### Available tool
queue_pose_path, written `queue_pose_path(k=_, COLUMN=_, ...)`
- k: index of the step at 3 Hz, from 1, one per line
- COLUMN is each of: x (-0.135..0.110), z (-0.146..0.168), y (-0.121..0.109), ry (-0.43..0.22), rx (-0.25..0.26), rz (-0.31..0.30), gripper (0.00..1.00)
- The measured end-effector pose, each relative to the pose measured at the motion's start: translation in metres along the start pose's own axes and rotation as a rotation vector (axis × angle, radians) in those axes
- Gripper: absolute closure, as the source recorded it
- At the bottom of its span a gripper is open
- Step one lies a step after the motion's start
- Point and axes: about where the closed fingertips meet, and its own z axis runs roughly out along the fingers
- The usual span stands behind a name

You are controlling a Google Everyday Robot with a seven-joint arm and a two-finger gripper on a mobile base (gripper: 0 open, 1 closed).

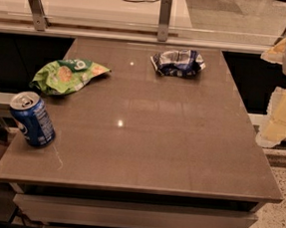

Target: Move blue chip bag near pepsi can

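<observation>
The blue chip bag [178, 62] lies crumpled at the far middle-right of the brown table [146, 136]. The pepsi can [32, 119] stands upright near the table's front left corner, tilted slightly in view. My gripper [282, 110] hangs at the right edge of the view, beyond the table's right side and above floor level. It is well to the right of the bag, far from the can, and touches nothing.
A bright green chip bag [66, 75] lies at the left, just behind the can. A glass rail with metal posts [164, 18] runs along the table's far edge. Dark gaps flank the table at left and right.
</observation>
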Motion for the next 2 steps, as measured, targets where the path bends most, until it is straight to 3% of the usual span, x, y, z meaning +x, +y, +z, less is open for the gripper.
queue_pose_path(k=1, x=-0.001, z=0.002, y=-0.011, ry=-0.013, rx=0.018, rz=0.006, gripper=0.0)
queue_pose_path(k=2, x=-0.005, z=0.018, y=-0.042, ry=-0.054, rx=0.04, rz=0.038, gripper=0.0)
